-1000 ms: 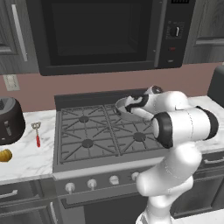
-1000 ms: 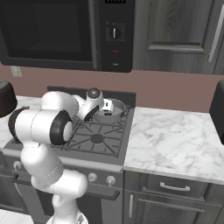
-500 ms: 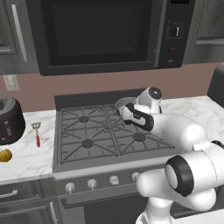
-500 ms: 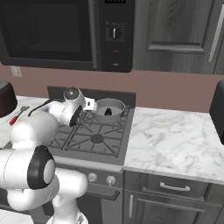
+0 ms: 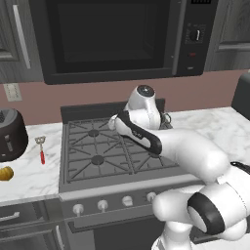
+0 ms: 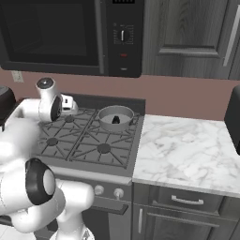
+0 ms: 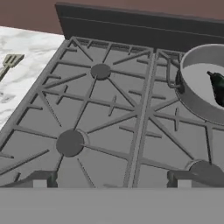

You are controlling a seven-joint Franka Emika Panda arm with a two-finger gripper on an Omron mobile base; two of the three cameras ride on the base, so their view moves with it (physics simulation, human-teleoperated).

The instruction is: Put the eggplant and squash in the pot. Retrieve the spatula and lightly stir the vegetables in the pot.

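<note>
Already the small, glossy, purple-black oval eggplant (image 6: 116, 120) lies inside the shallow round grey metal pot (image 6: 104, 123), which stands on the back right burner of the black gas stove (image 5: 93, 166); in the hand view the dark vegetable shows against the pot's inner wall at the right edge. So one part of the job looks finished, judging from how things lie.

The small yellow-orange ribbed squash (image 5: 5, 173) sits on the white marble counter (image 5: 29, 178) to the left of the stove, near its front edge, well apart from the pot. Close by, nearer the wall, lies the thin spatula with a red handle and silvery slotted head (image 5: 41, 149), beside the big black toaster-like appliance (image 5: 10, 134). Neither is touched.

The white arm's two-finger gripper (image 7: 111, 183) hangs over the stove grates, its fingers spread wide and holding nothing, with the camera looking across the left burners toward the counter.

Left to do, as I read it: fetch the squash, drop it in the pot, then pick up the spatula and stir gently.
</note>
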